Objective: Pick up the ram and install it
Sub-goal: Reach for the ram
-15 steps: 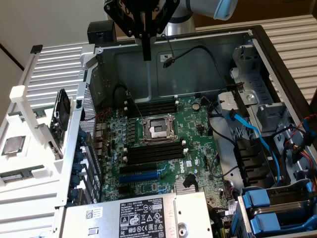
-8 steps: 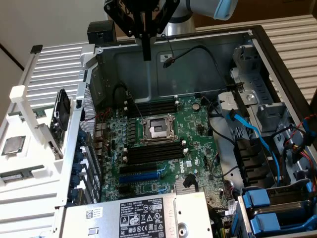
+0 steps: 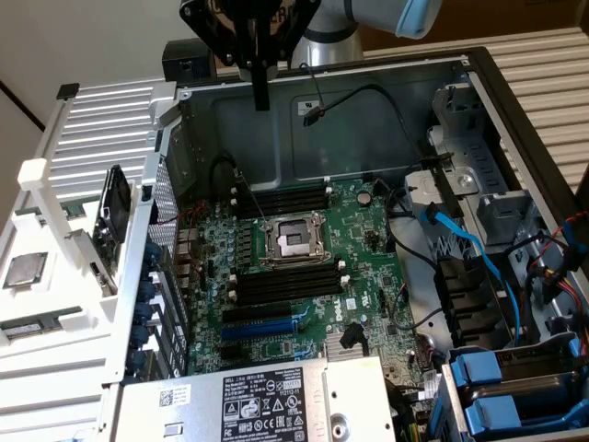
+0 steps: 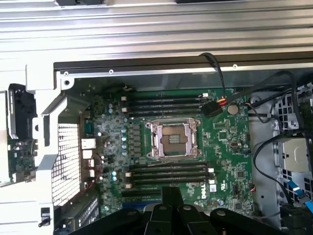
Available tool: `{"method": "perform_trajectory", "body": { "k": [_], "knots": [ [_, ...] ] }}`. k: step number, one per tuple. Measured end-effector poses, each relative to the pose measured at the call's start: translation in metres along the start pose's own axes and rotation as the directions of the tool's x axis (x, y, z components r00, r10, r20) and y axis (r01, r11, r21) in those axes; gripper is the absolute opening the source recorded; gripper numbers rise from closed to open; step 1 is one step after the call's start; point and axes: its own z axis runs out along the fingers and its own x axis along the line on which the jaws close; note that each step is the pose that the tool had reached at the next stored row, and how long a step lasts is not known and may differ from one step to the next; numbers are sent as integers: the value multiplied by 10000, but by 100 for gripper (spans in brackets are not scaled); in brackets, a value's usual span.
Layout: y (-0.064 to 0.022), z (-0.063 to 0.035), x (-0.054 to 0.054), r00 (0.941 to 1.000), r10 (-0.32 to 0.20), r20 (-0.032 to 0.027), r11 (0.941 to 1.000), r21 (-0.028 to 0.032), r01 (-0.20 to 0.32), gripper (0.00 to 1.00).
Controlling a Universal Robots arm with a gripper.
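- An open grey metal computer case lies on its side with its green motherboard facing up, so an arm can reach the board from above.
- The black two-fingered gripper hangs over the far wall of the case, well above the board. Its fingers look pressed together with nothing between them.
- The thin, flat green ram stick seems to lie in the white plastic parts tray at the exterior view's left. It sits near a square silver processor chip and well apart from the gripper. Lying flat there, it looks open to a grasp from above.
- The long black memory slots on either side of the bare silver processor socket look empty. To my eye the pick-up is not yet made.
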Motion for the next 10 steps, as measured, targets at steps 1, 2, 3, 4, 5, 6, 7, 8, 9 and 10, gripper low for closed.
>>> {"method": "perform_trajectory", "body": {
  "k": [1,2,3,4,5,6,7,8,9,10],
  "knots": [
    [-1,-2,18,10000,-1,0,10000,0,1,11],
    [-2,-2,35,10000,-1,0,10000,-1,1,11],
    [-4,-3,50,10000,-1,1,10000,-1,1,11],
    [-8,-4,115,10000,-1,3,10000,-2,1,11],
    [-10,-5,145,10000,-1,10,10000,-2,1,11],
    [-16,-7,230,10000,-4,32,10000,-3,4,11],
    [-19,-8,274,10000,-3,37,10000,-3,3,11],
    [-23,-9,319,10000,-3,36,10000,-2,3,11],
    [-32,-12,455,10000,-2,37,10000,-3,2,11],
    [-35,-13,500,10000,-3,37,10000,-3,3,11]
  ]
}}
